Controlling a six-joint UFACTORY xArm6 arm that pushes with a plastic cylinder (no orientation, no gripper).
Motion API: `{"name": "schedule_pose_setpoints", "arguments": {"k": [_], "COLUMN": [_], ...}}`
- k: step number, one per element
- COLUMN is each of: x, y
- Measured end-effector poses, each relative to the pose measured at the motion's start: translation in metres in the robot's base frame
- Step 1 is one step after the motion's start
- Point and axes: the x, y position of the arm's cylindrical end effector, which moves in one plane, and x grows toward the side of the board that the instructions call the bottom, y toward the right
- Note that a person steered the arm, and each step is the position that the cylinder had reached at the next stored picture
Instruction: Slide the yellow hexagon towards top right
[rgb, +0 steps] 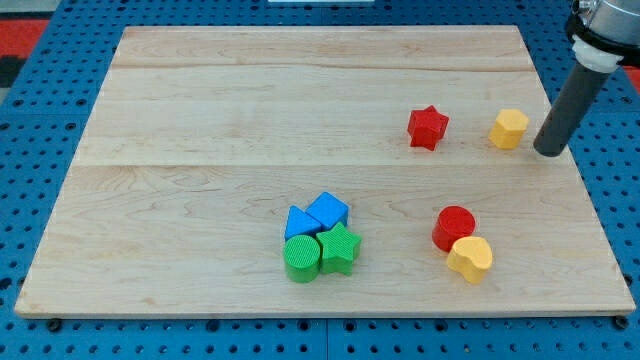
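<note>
Your rod's lower end, my tip (549, 152), holds nothing and rests on the pale wooden board (250, 110) near its right edge, just right of the yellow plastic hexagon block (509, 129), not touching; a red star block (428, 128) sits further left.

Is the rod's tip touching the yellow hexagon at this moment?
No: my tip stands just off the view's right of the yellow hexagon, with a strip of bare board visible between them.
</note>
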Motion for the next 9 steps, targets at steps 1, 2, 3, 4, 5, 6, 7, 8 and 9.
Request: {"name": "schedule_pose_setpoints", "arguments": {"k": [1,2,3,4,5,6,7,8,9], "x": [-0.025,-0.022,-0.005,-0.006,-0.024,-0.05,-0.075,-0.102,-0.12], "y": [-0.02,-0.018,-0.027,-0.052,-0.059,-0.065,-0.082,-0.096,-0.098]}}
